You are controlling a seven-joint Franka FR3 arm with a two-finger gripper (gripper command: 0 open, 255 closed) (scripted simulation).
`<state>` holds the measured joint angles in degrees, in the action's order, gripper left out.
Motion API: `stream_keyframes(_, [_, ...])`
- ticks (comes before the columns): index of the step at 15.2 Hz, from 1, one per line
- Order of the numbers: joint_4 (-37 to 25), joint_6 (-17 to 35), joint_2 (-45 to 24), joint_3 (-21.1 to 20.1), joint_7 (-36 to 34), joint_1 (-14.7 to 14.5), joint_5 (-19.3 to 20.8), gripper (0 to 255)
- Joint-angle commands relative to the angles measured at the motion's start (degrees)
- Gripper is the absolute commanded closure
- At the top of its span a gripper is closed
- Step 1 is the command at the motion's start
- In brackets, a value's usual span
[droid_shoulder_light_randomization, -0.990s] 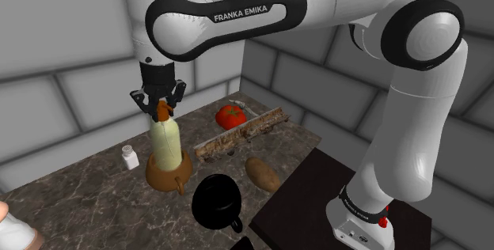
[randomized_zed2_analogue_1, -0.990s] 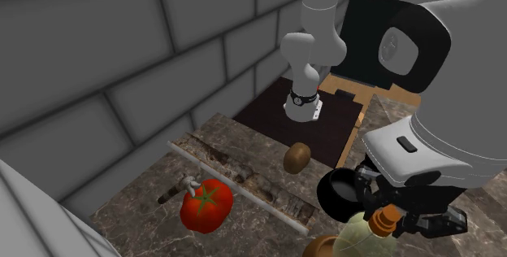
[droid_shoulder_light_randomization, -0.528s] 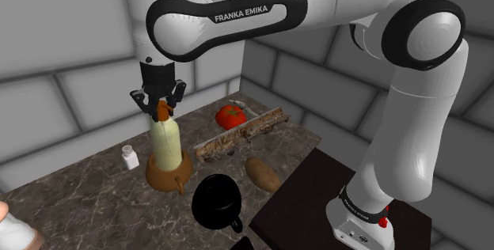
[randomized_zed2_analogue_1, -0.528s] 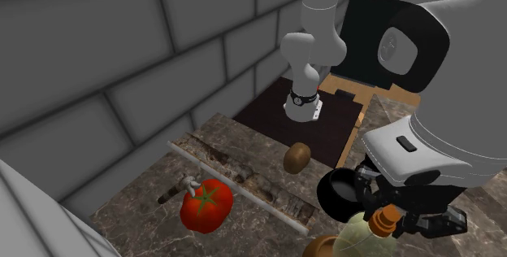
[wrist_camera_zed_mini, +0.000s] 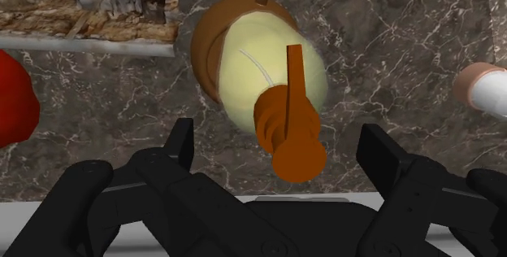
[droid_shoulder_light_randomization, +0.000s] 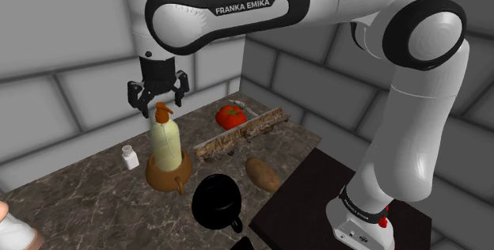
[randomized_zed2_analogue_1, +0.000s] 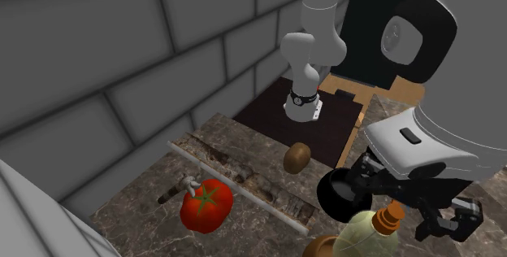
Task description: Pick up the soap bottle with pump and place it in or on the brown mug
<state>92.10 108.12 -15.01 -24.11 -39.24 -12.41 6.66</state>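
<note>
My claw [droid_shoulder_light_randomization: 158, 102] hangs wide open, one finger on either side of the pump of the soap bottle [droid_shoulder_light_randomization: 165, 144]. The bottle stands in the brown mug [droid_shoulder_light_randomization: 168, 177], probably seated, its base hidden. I should rise straight up without snagging the pump.

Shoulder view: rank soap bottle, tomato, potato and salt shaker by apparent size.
1. soap bottle
2. potato and tomato: they look about alike, and the potato sits nearer the camera, so they are left unranked
3. salt shaker
</note>
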Motion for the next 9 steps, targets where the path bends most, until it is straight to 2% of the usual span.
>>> stream_keyframes(1, [-3.1,-3.4,0.4,-0.1,0.1,-0.1,-0.2,0])
stream_keyframes(2, [-4.5,-4.9,0.4,-0.2,0.2,-0.2,-0.3,0])
stream_keyframes(9, [-4.5,-4.9,0.4,-0.2,0.2,-0.2,-0.3,0])
